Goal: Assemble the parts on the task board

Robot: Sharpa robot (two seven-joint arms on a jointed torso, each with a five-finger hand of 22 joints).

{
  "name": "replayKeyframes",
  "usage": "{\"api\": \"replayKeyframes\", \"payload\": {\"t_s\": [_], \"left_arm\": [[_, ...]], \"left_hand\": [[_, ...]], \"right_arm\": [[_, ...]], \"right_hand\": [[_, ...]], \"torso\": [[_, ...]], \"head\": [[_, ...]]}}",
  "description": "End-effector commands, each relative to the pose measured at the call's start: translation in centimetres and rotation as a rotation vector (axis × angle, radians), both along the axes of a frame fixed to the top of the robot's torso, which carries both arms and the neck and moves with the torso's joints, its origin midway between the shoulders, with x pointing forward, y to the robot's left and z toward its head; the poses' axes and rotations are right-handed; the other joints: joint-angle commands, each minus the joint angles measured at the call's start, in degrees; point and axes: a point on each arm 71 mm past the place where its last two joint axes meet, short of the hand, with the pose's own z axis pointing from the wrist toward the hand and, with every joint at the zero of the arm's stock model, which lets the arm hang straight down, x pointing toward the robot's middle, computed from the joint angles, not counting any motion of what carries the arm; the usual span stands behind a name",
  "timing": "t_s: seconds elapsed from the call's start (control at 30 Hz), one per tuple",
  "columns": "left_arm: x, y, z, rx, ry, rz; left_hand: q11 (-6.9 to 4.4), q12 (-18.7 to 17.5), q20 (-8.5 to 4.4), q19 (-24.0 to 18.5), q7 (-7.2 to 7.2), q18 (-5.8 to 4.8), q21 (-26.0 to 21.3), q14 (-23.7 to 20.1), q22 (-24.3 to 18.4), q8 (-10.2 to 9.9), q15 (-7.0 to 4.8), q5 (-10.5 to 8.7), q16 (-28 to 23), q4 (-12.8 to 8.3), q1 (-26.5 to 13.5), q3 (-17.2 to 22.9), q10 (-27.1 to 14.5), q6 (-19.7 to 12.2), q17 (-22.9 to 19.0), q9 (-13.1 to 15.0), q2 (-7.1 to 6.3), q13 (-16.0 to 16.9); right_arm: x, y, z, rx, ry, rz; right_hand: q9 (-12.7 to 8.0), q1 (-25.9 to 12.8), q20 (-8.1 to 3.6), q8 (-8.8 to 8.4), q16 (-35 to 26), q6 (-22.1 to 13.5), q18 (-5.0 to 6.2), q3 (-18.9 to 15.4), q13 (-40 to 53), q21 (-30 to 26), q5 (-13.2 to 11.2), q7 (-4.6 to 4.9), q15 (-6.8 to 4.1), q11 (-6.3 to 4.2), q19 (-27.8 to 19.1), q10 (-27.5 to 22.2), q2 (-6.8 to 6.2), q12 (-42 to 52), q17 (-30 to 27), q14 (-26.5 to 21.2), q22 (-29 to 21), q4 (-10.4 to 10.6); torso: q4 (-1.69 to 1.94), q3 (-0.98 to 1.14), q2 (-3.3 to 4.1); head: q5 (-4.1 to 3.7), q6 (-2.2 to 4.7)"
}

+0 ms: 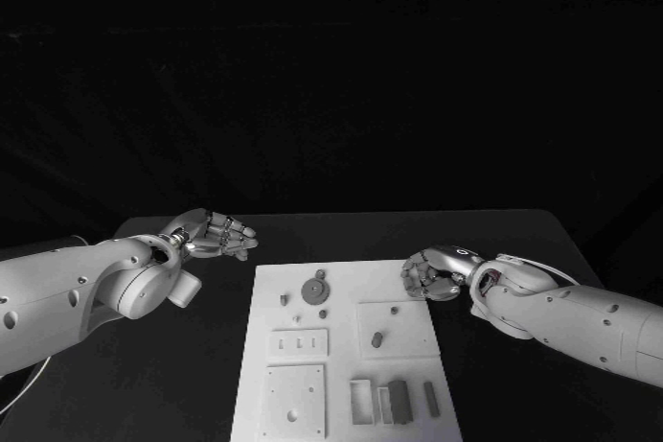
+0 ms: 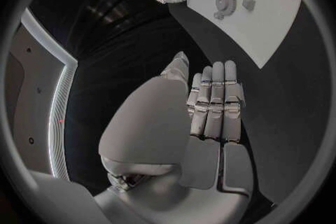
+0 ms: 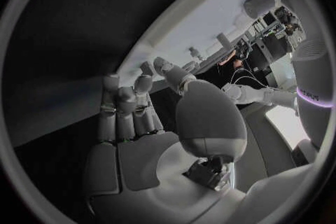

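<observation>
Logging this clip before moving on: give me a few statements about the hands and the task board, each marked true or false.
1. The left hand holds nothing. True.
2. The right hand grips the gear. False: the gear lies on the task board, apart from it.
3. Both hands are beside the task board's far end. True.
4. The task board is bare. False: several small parts lie on it.

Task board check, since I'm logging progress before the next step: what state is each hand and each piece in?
left hand: empty, off the board's far left corner.
right hand: empty, fingers curled, at the board's right edge.
task board: flat on the table.
gear: flat on the board.
dark bars: lying at the near end.
</observation>
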Motion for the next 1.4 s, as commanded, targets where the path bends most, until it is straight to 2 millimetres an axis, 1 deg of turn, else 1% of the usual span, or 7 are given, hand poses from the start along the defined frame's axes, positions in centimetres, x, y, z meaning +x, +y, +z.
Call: {"api": "replayKeyframes", "payload": {"t_s": [0.03,0.13,0.5,0.87,1.03,1.13,1.4], "left_arm": [[-0.06,-0.17,0.07,-0.006,-0.002,-0.016],[-0.06,-0.16,0.07,-0.006,-0.002,-0.016],[-0.08,-0.12,0.07,-0.006,-0.002,-0.014],[-0.12,-0.13,0.05,-0.004,0.001,-0.013],[-0.18,-0.19,0.01,0.005,0.004,-0.017],[-0.23,-0.20,0.00,0.004,0.006,-0.019],[-0.30,-0.14,0.00,0.004,0.007,-0.019]], "left_hand": [[-0.19,-0.35,0.03,0.24,0.30,0.84,-0.28,0.44,0.07,-0.21,-0.11,0.00,-0.26,0.20,-0.37,-0.19,0.12,-0.21,0.08,-0.09,0.25,0.09],[-0.19,-0.35,0.03,0.24,0.30,0.84,-0.29,0.44,0.07,-0.21,-0.11,0.00,-0.27,0.20,-0.38,-0.20,0.13,-0.20,0.09,-0.09,0.25,0.10],[-0.20,-0.36,0.02,0.25,0.31,0.84,-0.30,0.45,0.08,-0.22,-0.12,0.00,-0.30,0.18,-0.37,-0.20,0.14,-0.19,0.12,-0.09,0.26,0.11],[-0.21,-0.36,0.02,0.25,0.30,0.85,-0.31,0.46,0.09,-0.22,-0.12,0.00,-0.33,0.16,-0.33,-0.19,0.16,-0.16,0.15,-0.08,0.28,0.12],[-0.22,-0.36,0.06,0.13,0.45,0.81,-0.41,0.32,0.08,-0.20,-0.06,0.00,-0.47,0.19,-0.35,-0.22,0.20,-0.08,0.17,-0.07,0.27,0.14],[-0.50,-0.04,0.10,0.06,0.42,0.79,-0.49,0.27,0.11,-0.02,-0.02,0.00,-0.60,0.19,-0.42,-0.21,0.84,0.35,0.25,0.01,0.44,0.33],[-0.60,0.05,0.09,0.08,0.36,0.80,-0.50,0.30,0.14,0.03,-0.02,0.00,-0.64,0.19,-0.45,-0.23,1.04,0.50,0.31,0.03,0.45,0.40]], "right_arm": [[0.02,-0.06,-0.02,-0.018,-0.015,-0.007],[0.02,-0.08,-0.04,-0.020,-0.016,-0.008],[-0.05,0.19,0.01,-0.014,-0.024,-0.001],[-0.04,0.33,-0.07,-0.012,-0.010,0.001],[-0.04,0.37,-0.04,-0.017,-0.019,0.002],[-0.02,0.38,-0.04,-0.020,-0.020,-0.001],[-0.04,0.48,0.01,-0.022,-0.029,0.000]], "right_hand": [[0.10,-0.39,-0.05,0.27,0.34,5.90,0.84,-0.07,-0.05,0.25,-0.11,-0.22,-0.59,-0.43,0.65,-0.94,0.43,0.38,0.09,0.60,1.14,0.30],[0.14,-0.42,-0.12,0.32,0.39,6.01,0.84,-0.06,-0.05,0.32,-0.10,-0.28,-0.64,-0.49,0.74,-0.84,0.47,0.44,0.10,0.70,1.13,0.33],[0.32,-0.39,-0.38,0.47,0.57,6.36,0.84,0.03,-0.06,0.55,-0.10,-0.46,-0.84,-0.67,1.07,-0.51,0.85,0.63,0.14,1.06,1.12,0.29],[0.80,-0.75,-0.70,1.11,0.89,7.69,0.84,0.00,-0.09,0.90,-0.10,-0.93,-1.17,-1.10,1.44,0.04,1.63,0.93,0.25,1.56,1.11,0.29],[1.60,-0.75,-0.85,2.12,1.02,9.50,0.84,0.13,-0.15,1.09,-0.10,-1.66,-1.68,-1.77,1.53,0.36,2.86,1.03,0.33,1.74,1.11,0.02],[1.91,-0.74,-0.88,2.43,1.04,10.00,0.84,0.17,-0.18,1.15,-0.09,-1.91,-1.85,-1.98,1.55,0.46,3.36,1.04,0.35,1.78,1.11,-0.17],[2.07,-0.86,-0.90,2.40,1.02,9.92,0.84,-0.02,-0.23,1.18,-0.12,-1.95,-1.98,-2.05,1.50,0.49,2.88,1.00,0.35,1.76,1.10,-0.57]], "torso": [[0.00,0.02,-0.02],[-0.06,0.01,0.00],[-0.04,0.08,0.04],[-0.05,0.06,0.02],[-0.08,0.04,0.07],[-0.05,0.04,0.02],[-0.08,0.05,0.01]], "head": [[0.02,-0.03],[0.04,-0.04],[0.05,-0.08],[0.03,-0.14],[0.13,-0.22],[0.19,-0.30],[0.20,-0.32]]}}
